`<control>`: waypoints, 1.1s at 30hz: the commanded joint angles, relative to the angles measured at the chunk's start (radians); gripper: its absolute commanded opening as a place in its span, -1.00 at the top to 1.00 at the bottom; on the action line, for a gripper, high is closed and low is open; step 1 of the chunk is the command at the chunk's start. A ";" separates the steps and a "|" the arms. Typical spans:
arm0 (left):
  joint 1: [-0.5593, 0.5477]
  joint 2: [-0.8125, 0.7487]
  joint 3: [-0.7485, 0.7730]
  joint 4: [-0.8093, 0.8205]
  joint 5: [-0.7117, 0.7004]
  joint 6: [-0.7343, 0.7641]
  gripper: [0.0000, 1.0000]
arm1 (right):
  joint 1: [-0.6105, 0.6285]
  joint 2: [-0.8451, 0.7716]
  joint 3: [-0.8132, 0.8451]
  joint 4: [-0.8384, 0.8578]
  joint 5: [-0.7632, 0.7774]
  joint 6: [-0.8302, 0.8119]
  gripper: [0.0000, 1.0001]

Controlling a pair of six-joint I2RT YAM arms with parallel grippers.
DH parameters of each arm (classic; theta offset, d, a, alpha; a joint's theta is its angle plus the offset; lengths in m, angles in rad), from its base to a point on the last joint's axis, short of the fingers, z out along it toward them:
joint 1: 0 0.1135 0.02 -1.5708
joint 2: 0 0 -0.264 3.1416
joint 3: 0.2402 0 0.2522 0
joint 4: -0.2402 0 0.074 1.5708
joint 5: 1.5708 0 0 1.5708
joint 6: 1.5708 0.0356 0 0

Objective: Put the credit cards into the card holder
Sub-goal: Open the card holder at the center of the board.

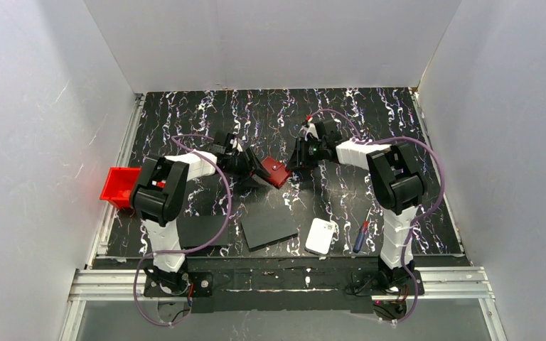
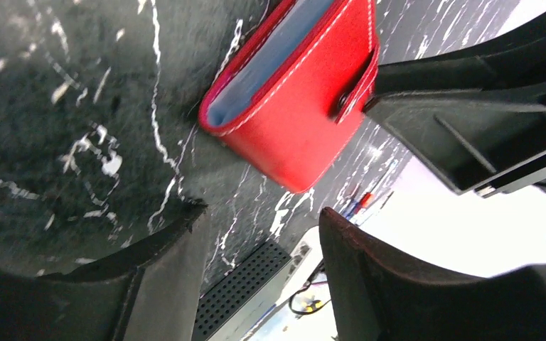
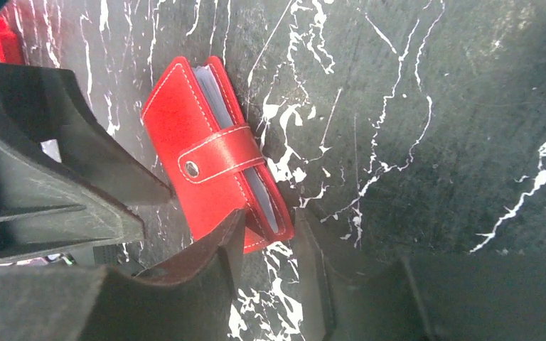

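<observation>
The overhead view shows one red bin (image 1: 117, 186), two flat black sheets (image 1: 269, 226), one rounded white pad (image 1: 321, 236) and one screwdriver (image 1: 360, 236). The left fingers (image 2: 156, 277) stand apart, holding nothing. One stitched red card holder (image 2: 291, 106) lies mid-tabletop (image 1: 370, 114). The right fingers (image 3: 192, 277) straddle its corner, but I cannot tell whether they pinch it. Its stud (image 3: 192, 168) faces the right wrist camera.
</observation>
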 commanded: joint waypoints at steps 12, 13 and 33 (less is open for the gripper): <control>0.114 0.085 0.079 0.095 -0.059 -0.112 -0.05 | 0.079 0.171 0.039 0.412 -0.016 0.385 0.45; 0.133 0.064 0.064 0.097 -0.055 -0.108 -0.06 | 0.088 0.189 0.053 0.435 -0.016 0.407 0.46; 0.278 0.084 0.016 0.056 -0.001 -0.072 -0.17 | 0.189 0.296 0.083 0.511 0.156 0.622 0.67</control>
